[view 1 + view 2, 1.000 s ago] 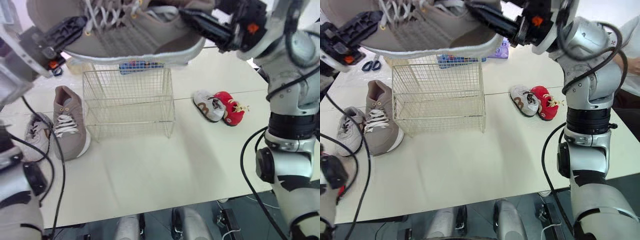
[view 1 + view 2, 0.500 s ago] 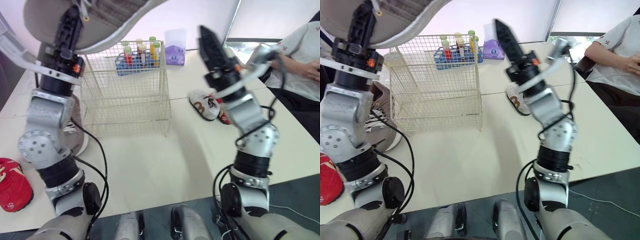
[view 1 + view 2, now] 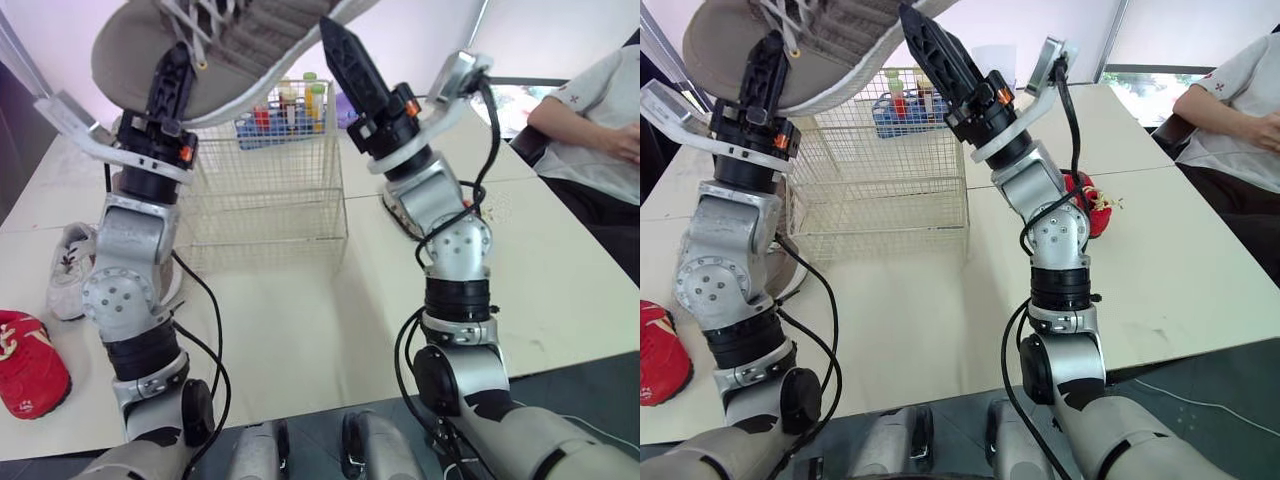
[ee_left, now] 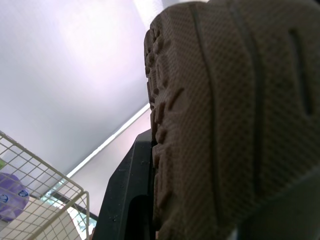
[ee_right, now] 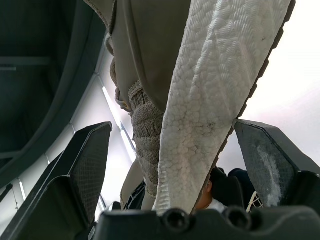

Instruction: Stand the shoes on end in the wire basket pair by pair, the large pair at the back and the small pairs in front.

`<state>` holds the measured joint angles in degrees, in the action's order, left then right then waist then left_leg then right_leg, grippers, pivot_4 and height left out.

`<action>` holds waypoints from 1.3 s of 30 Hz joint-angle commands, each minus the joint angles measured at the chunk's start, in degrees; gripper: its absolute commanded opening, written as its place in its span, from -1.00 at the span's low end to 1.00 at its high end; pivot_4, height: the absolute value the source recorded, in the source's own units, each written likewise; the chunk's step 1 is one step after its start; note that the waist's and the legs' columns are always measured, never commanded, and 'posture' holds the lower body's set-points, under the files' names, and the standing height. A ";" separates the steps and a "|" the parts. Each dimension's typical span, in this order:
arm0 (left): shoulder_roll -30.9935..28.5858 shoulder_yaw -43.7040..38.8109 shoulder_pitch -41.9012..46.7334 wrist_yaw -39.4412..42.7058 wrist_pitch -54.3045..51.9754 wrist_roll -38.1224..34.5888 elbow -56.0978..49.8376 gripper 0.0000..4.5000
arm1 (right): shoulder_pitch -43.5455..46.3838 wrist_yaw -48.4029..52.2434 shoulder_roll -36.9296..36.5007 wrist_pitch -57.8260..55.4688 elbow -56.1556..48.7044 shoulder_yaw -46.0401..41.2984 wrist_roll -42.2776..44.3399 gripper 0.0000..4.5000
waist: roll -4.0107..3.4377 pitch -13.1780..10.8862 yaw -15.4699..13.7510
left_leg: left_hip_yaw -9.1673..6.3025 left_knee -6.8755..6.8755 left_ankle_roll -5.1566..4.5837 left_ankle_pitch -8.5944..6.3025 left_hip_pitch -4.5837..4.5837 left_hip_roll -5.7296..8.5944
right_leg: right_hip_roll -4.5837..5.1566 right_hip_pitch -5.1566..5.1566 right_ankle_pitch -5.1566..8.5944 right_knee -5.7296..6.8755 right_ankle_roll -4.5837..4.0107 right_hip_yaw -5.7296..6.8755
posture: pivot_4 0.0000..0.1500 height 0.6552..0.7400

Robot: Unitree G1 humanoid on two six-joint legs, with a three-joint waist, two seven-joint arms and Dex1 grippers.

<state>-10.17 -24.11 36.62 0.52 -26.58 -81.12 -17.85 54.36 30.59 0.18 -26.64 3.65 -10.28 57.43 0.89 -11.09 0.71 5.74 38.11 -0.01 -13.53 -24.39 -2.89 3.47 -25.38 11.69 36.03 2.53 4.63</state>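
A large taupe shoe [image 3: 250, 40] with a white sole hangs tilted high above the wire basket [image 3: 265, 190]. My left gripper [image 3: 177, 62] is shut on its toe end; the left wrist view has the brown tread [image 4: 230, 100] pressed against one black finger [image 4: 127, 200]. My right gripper [image 3: 340, 45] is raised at the shoe's other end. Its fingers [image 5: 85, 165] stand open, straddling the white sole [image 5: 210, 90] with gaps on both sides. A small white shoe [image 3: 65, 270] and a small red shoe [image 3: 30, 365] lie at the table's left. Another red shoe [image 3: 1090, 205] lies behind my right arm.
A rack of coloured tubes [image 3: 285, 100] stands behind the basket. A person [image 3: 600, 120] sits at the table's far right. The cream table [image 3: 300, 300] has open surface in front of the basket. The basket holds nothing.
The view has shifted. A second ago both grippers held the shoe level overhead. The right gripper then let go and dropped away; now it is back up, open around the tilted shoe.
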 commanded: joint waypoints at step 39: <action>-0.63 6.19 -7.16 2.51 -0.12 -1.11 -5.91 -0.19 | 6.76 1.72 0.97 4.27 1.79 -1.67 -4.30 -0.16 | 0.01 -0.02 0.01 | -0.14 -0.06 -0.01 -0.01 -0.06 -0.03 | 0.02 -0.05 0.01 -0.06 -0.01 0.08 | 1.00 1.00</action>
<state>-9.60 -18.79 29.77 2.33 -25.66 -82.01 -21.22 57.48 31.76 1.47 -23.28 8.20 -11.14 52.09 0.90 -11.11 0.72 5.58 38.05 -0.02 -13.54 -24.46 -2.92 3.49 -25.43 11.70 35.97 2.52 4.71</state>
